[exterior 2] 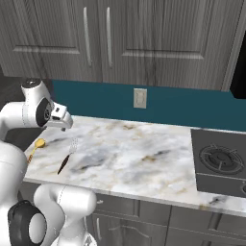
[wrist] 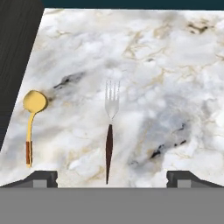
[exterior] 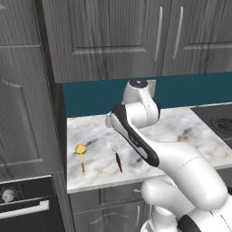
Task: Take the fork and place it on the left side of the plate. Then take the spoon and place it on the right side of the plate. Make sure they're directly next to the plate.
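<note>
Jaws (wrist: pixel 111 177) gape wide and empty above the fork (wrist: pixel 110 131), which lies flat on the table (wrist: pixel 175 87); the spoon (wrist: pixel 30 122) lies left of the fork. Fork pickup comes first: descend and close on its handle.

A marble worktop (exterior 2: pixel 144 158) carries a black cooktop (exterior 2: pixel 221 163) at its right edge; an outlet (exterior 2: pixel 140 98) sits on the teal backsplash (exterior 2: pixel 192 108).

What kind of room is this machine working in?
A kitchen, by the look of it: a marble counter under grey wall cabinets, a stove burner at one end, and a fork and spoon lying out.
</note>
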